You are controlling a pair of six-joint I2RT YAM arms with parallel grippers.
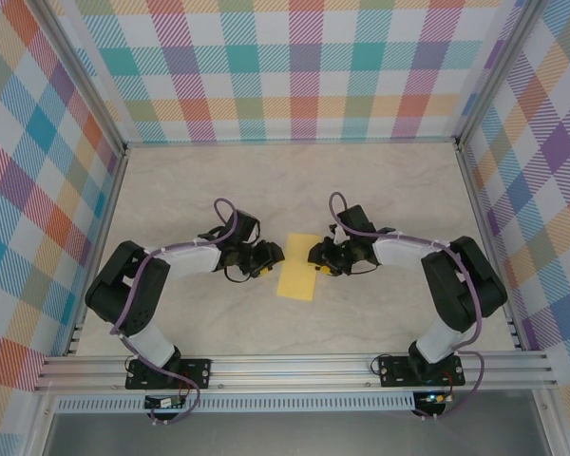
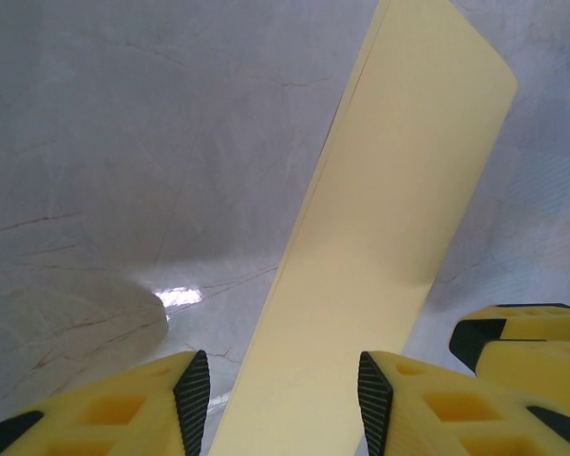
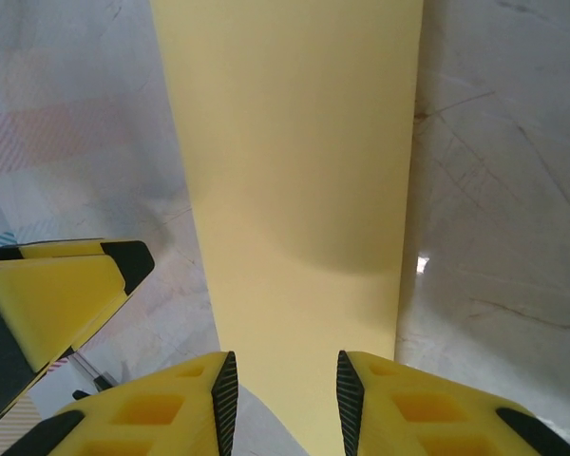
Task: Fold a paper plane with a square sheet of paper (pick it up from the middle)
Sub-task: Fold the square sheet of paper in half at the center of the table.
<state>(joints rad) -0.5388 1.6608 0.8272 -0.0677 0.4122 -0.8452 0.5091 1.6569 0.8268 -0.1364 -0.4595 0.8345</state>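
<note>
The square sheet of paper (image 1: 297, 270) lies on the table between the two arms as a narrow yellow oblong that looks folded in half. My left gripper (image 1: 272, 256) is at its left edge and my right gripper (image 1: 315, 256) at its right edge, the two facing each other. In the left wrist view the paper (image 2: 389, 209) runs away under my left gripper (image 2: 282, 404), whose jaws stand wide apart and clear of it. In the right wrist view the paper (image 3: 294, 161) passes beneath my right gripper (image 3: 285, 404), whose jaws are also apart.
The pale marbled table top (image 1: 294, 180) is walled by chequered panels at the back and both sides. An aluminium rail (image 1: 294, 366) with the arm bases runs along the near edge. The other gripper's yellow fingers (image 2: 522, 342) (image 3: 66, 285) stand close beside the paper.
</note>
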